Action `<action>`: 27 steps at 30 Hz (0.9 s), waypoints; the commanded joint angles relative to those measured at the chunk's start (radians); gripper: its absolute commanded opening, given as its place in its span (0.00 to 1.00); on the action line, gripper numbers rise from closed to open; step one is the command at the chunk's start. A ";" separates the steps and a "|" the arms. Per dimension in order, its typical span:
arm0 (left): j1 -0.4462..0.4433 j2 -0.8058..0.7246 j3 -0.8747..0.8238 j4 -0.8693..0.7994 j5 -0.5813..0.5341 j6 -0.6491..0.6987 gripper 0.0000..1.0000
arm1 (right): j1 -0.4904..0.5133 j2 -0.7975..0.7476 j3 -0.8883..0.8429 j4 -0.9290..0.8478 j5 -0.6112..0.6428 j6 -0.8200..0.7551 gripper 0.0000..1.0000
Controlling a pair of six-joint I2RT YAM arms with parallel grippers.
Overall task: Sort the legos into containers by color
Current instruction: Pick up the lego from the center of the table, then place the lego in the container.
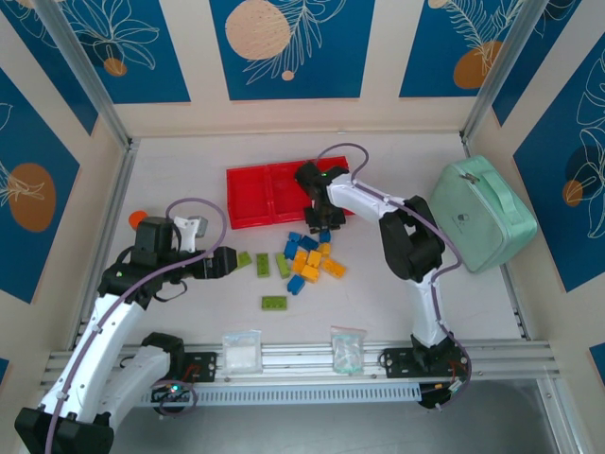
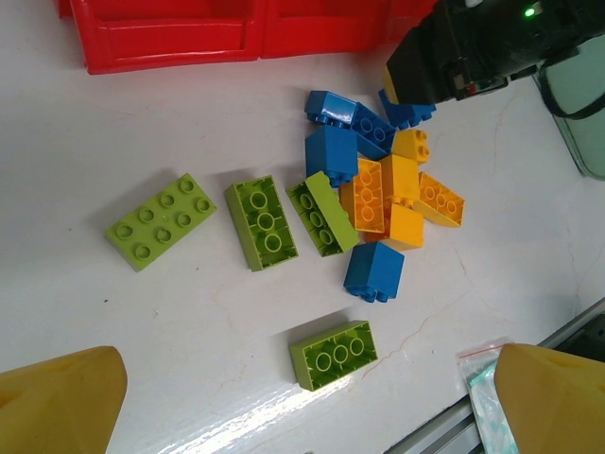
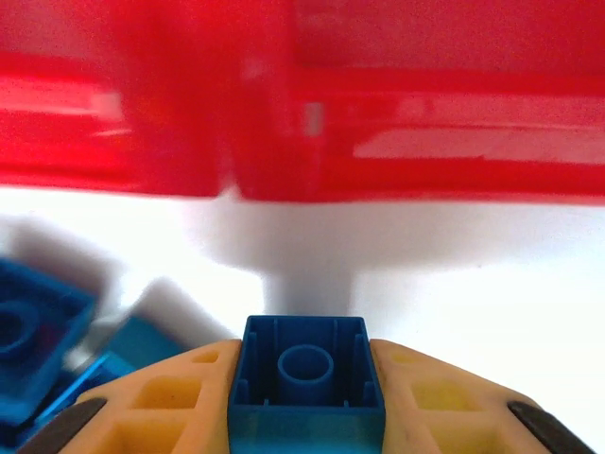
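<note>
The right tool point(image 1: 321, 214) grips a blue lego point(image 3: 304, 376) beside the red containers point(image 1: 255, 197). The left tool point(image 1: 225, 263) is wide open near green legos point(image 2: 264, 223).

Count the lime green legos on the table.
4. First green lego, second green lego and third green lego line up beside the pile; fourth green lego sits alone. Others may hide beneath.

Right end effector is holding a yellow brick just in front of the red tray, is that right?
No. The brick in the right end effector is blue, not yellow; the right wrist view shows it held just in front of the red tray.
</note>
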 commanded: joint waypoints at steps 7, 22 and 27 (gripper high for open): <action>-0.011 0.002 0.002 0.001 0.000 0.010 0.99 | 0.059 -0.058 0.331 -0.021 -0.013 -0.110 0.28; -0.014 -0.012 0.001 0.001 -0.010 0.010 0.99 | -0.049 0.424 0.894 -0.040 -0.165 -0.215 0.32; -0.014 -0.010 0.002 0.000 -0.009 0.010 0.99 | -0.051 0.406 0.874 -0.066 -0.163 -0.207 0.61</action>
